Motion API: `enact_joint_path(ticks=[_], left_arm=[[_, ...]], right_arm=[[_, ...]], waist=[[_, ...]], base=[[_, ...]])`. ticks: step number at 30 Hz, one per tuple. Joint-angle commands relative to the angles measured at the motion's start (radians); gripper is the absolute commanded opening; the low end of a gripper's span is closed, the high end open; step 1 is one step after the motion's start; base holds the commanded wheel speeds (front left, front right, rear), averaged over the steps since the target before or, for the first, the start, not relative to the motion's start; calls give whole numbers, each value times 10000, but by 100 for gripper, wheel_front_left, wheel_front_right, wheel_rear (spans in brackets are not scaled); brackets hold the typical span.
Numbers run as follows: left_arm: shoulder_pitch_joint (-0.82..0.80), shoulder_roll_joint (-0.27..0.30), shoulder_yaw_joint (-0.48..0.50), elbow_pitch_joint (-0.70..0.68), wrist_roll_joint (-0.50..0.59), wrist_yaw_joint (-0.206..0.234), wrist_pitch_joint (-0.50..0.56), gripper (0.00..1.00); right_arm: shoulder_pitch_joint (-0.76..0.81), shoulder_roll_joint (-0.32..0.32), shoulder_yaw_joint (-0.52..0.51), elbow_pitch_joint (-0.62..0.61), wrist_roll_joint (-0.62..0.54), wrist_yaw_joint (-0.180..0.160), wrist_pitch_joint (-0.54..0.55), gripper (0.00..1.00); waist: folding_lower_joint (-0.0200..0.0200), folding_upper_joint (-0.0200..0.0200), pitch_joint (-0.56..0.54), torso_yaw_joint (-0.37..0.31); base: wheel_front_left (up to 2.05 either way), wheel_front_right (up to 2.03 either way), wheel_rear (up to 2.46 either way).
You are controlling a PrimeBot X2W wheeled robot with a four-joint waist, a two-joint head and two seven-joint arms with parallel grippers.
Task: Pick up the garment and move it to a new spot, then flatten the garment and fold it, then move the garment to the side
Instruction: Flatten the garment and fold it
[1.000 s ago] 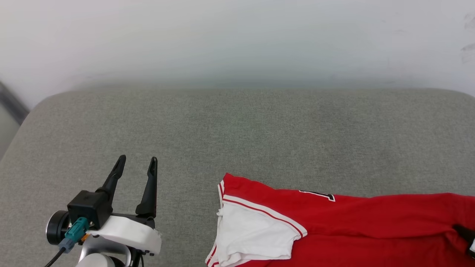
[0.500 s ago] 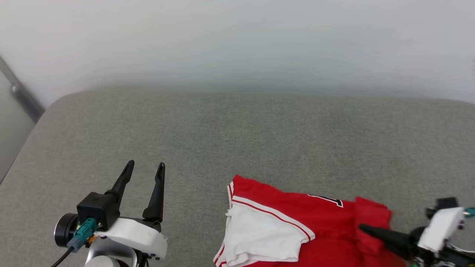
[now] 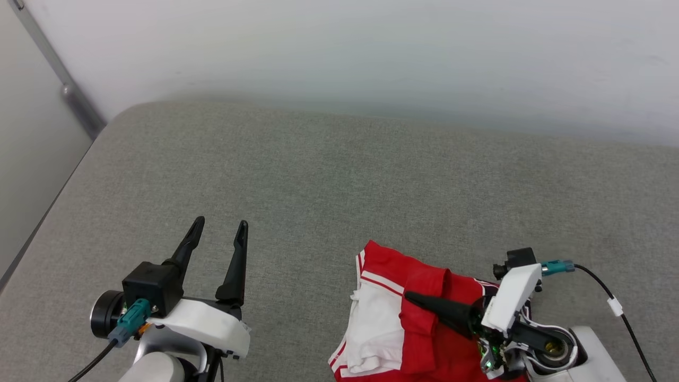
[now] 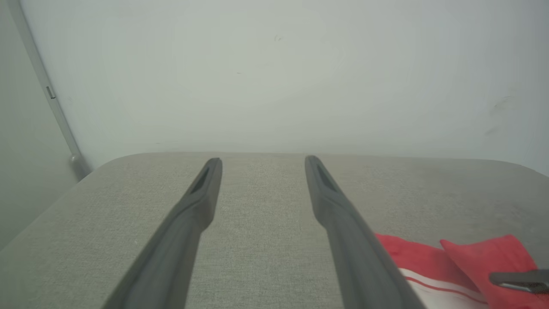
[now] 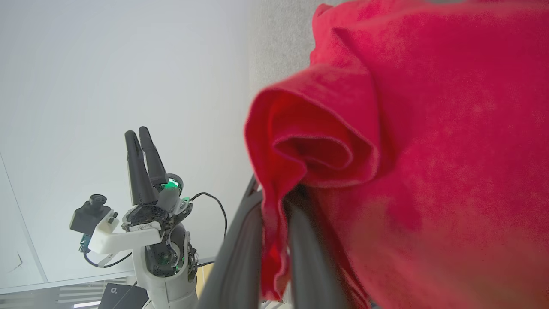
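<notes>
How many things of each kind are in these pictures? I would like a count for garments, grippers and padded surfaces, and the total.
garment, red with a white sleeve: 1
Grippers: 2 (left gripper, open; right gripper, shut on the garment)
grey padded surface: 1
Total: 4

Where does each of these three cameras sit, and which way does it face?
Head view: on the head, looking down at the cushion; left gripper open, right gripper shut on the garment.
Left wrist view: looks along its own fingers towards the wall.
Right wrist view: looks along its fingers pinching the garment; left gripper beyond.
Shared: the garment.
</notes>
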Motion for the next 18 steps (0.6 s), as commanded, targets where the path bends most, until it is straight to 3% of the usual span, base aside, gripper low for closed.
enact_joint_path(ticks=[1, 2, 3, 4, 5, 14, 18], left_arm=[[-133, -58, 1, 50, 40, -12, -55, 100], [-157, -77, 3, 69, 39, -23, -79, 100], [-172, -106, 3, 102, 29, -36, -105, 100], [-179, -122, 0, 138, 25, -44, -108, 100], [-184, -128, 2, 172, 22, -51, -125, 100], [-185, -127, 7, 330, -8, -79, -205, 100], [-171, -96, 1, 348, 1, -30, -205, 100]], right_arm=[[-238, 9, 291, 112, -141, -1, -327, 0], [-322, 6, 462, 183, -272, -1, -629, 5], [-390, 6, 659, 239, -343, -1, -807, 33], [-452, 8, 849, 241, -299, -1, -926, 80], [-511, 11, 974, 260, -252, -1, -1030, 100], [-1026, -243, 2058, -433, -1365, -1, -1346, 100], [-1147, -1229, 2985, -1641, -3361, -1, -2462, 100]], waist=[[0, 0, 147, 136], [0, 0, 193, 176], [0, 0, 233, 211], [0, 0, 263, 238], [0, 0, 281, 251], [0, 0, 283, 101], [0, 0, 214, -107]], base=[[0, 0, 0], [0, 0, 0], [0, 0, 0], [0, 0, 0], [0, 0, 0], [0, 0, 0], [0, 0, 0]])
